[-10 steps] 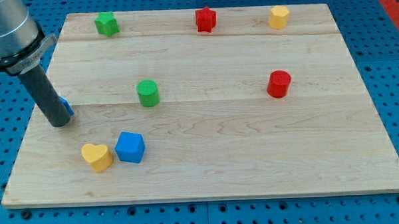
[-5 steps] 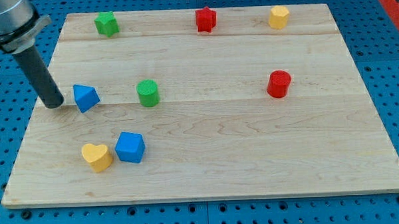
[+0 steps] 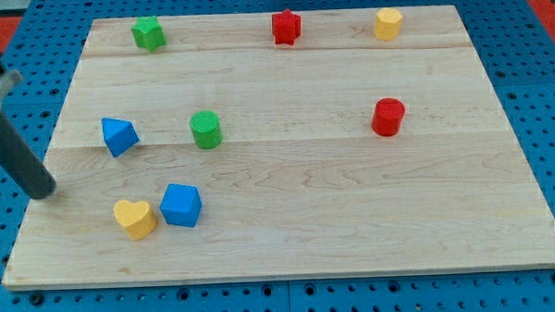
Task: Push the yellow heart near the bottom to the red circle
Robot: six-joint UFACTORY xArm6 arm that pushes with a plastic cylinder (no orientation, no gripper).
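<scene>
Tip (image 3: pixel 44 192) sits at the board's left edge, left and a bit far of the yellow heart (image 3: pixel 134 218), apart from it. No pincer on this rig, just a rod, so no open or closed state to report. Heart lies near-left, just beside the blue cube (image 3: pixel 180 205) on its right. Red circle (image 3: pixel 387 117) well apart, right and farther. Step looks like approach, no contact yet. Next likely needs the tip behind the heart's left side, pushing right and far; cube may block
</scene>
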